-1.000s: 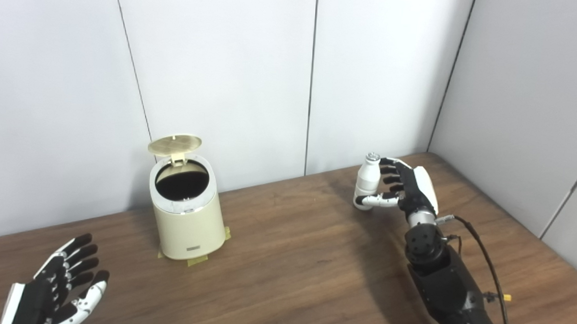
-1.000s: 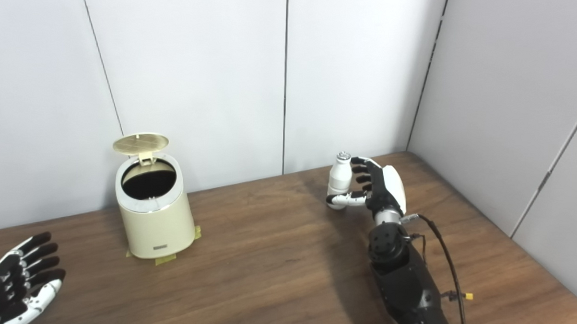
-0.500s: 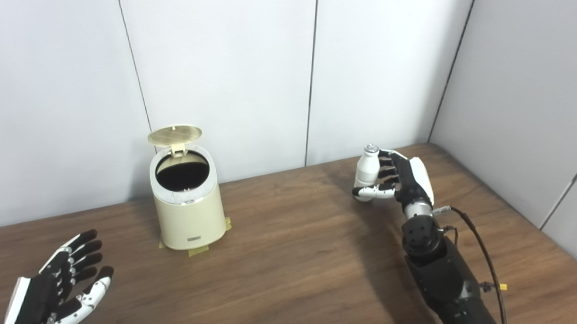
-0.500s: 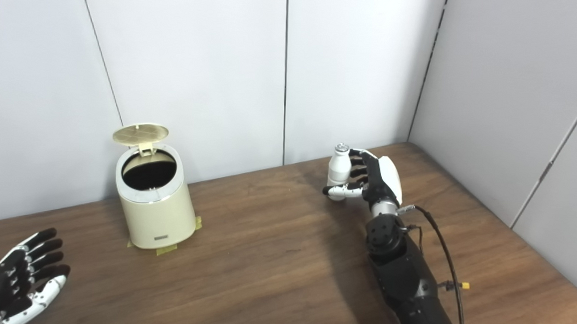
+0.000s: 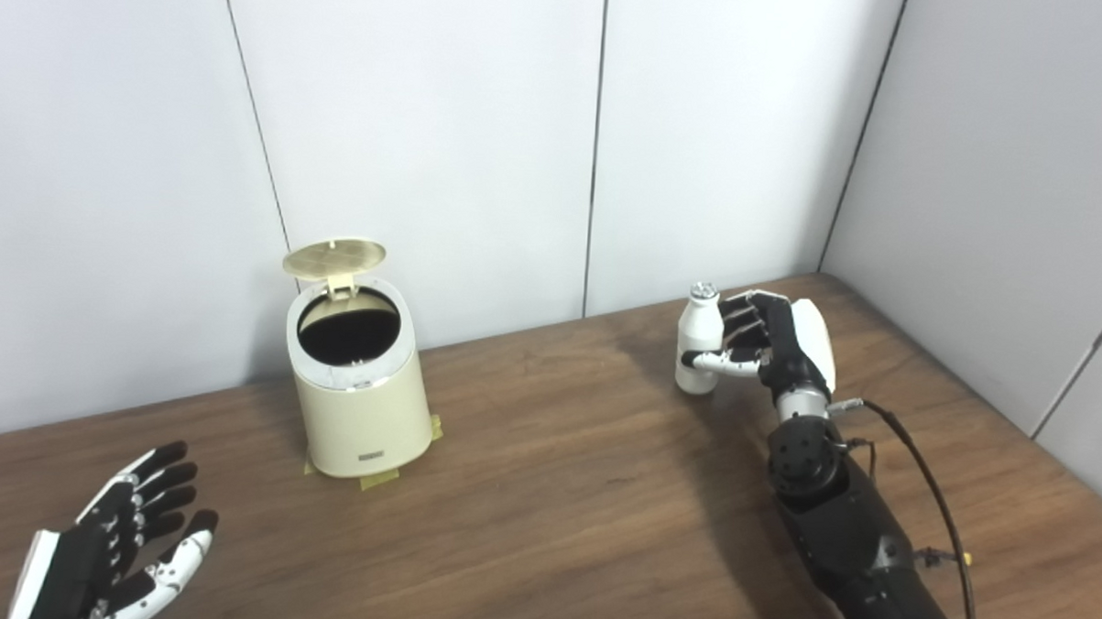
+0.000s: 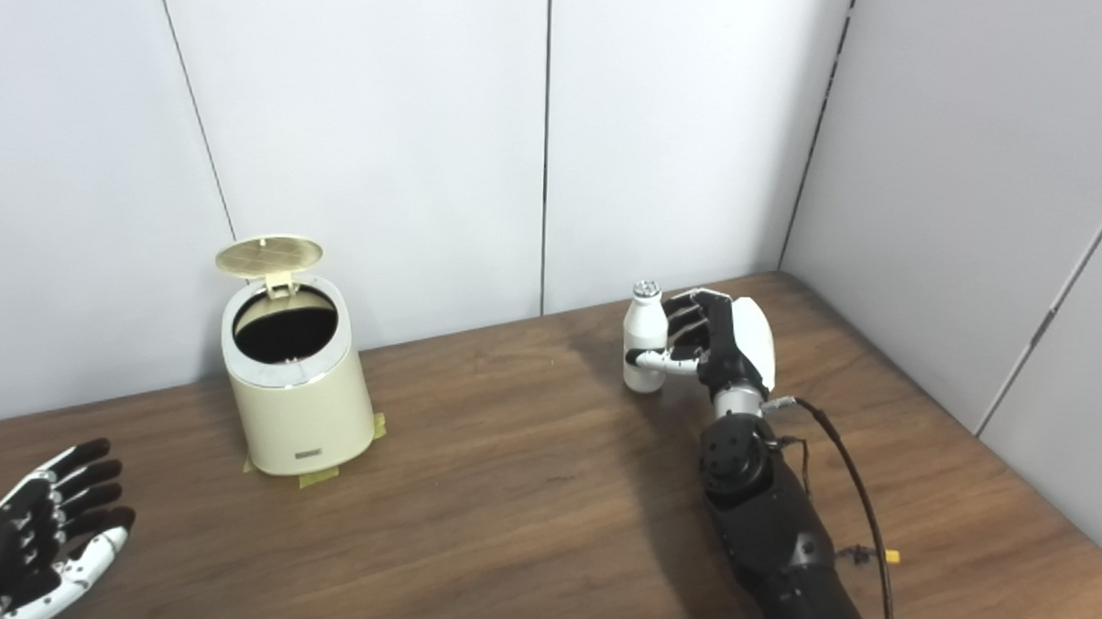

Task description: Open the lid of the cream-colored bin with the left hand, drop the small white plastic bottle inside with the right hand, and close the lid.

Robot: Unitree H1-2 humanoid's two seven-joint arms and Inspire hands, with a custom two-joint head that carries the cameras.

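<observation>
The cream-colored bin (image 5: 360, 404) stands at the back left of the wooden table (image 5: 554, 493). Its round lid (image 5: 335, 258) is swung up at the rear, showing the dark inside. Far to the right, the small white bottle (image 5: 698, 338) stands upright with its base at or just above the tabletop. My right hand (image 5: 779, 345) is shut on it, thumb across its front and fingers behind. At the lower left my left hand (image 5: 125, 551) lies open, fingers spread, well in front of the bin and holding nothing.
Yellow tape (image 5: 376, 477) sticks out from under the bin's base. White wall panels (image 5: 429, 140) close the back, and a grey wall (image 5: 1004, 197) closes the right side. A black cable (image 5: 921, 478) loops along my right forearm.
The view tilted slightly at first. The bottle now sits lower and straighter in my right hand, with the thumb across its middle instead of its base. My left hand barely moved.
</observation>
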